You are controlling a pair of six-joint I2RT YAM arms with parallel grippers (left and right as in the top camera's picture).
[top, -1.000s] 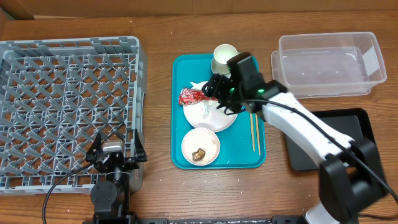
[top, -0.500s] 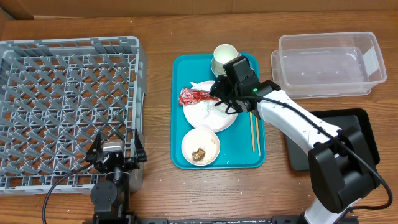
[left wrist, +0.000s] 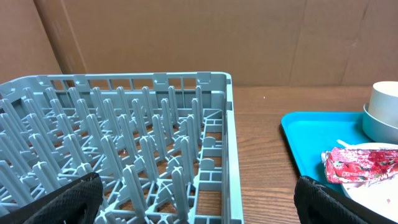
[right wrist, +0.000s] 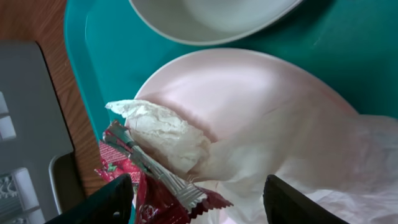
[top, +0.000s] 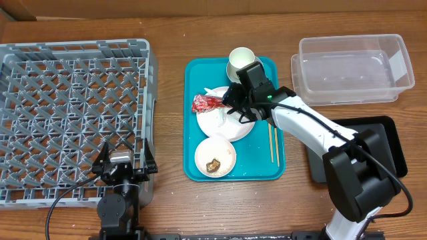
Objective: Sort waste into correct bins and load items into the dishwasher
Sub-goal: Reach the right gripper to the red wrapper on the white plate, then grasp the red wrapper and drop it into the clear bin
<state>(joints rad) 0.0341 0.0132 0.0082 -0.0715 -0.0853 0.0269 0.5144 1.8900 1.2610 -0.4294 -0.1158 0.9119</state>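
Plainly, left end effector (left wrist: 199, 186) and right end effector (right wrist: 199, 185) gape empty over grey rack and plate respectively.

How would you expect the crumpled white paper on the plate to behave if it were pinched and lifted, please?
The crumpled white paper looks thin and creased, so it will probably squash and lift with little weight. It lies against the red wrapper at the edge of the plate, so the wrapper may drag along.
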